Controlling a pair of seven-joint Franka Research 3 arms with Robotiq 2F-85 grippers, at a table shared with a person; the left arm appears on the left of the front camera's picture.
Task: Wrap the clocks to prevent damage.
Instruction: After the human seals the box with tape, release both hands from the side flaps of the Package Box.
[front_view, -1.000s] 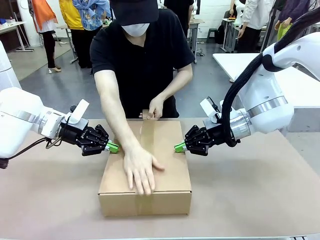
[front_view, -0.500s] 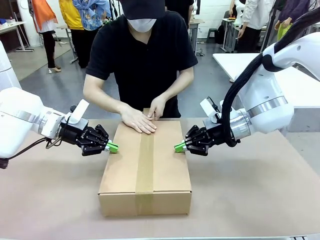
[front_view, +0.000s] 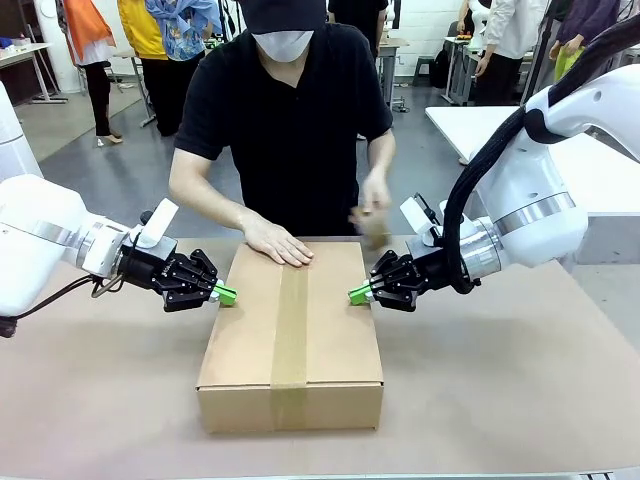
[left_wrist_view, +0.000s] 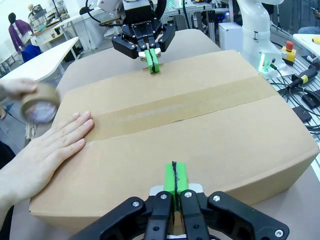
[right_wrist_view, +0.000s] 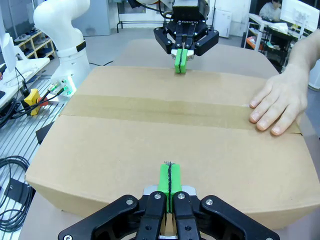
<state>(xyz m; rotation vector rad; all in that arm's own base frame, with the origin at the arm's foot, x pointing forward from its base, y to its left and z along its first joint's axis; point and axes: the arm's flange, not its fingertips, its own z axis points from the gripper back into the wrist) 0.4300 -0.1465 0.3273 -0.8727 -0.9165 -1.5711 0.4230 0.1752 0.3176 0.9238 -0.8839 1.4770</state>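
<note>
The person's hand (front_view: 377, 192) has just lifted off the cardboard box (front_view: 292, 335) with the tape roll (left_wrist_view: 39, 96), leaving the tape strip (front_view: 290, 320) laid along the lid; I judge the sealing nearly done. The other hand (front_view: 276, 243) stays flat on the lid. My left gripper (front_view: 227, 294) and right gripper (front_view: 358, 293), both fully closed and empty, keep still, their fingertips over the lid near its left and right edges.

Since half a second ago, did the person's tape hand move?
Yes. The hand with the tape roll lifted off the cardboard box's far edge and swung toward the right claw.
</note>
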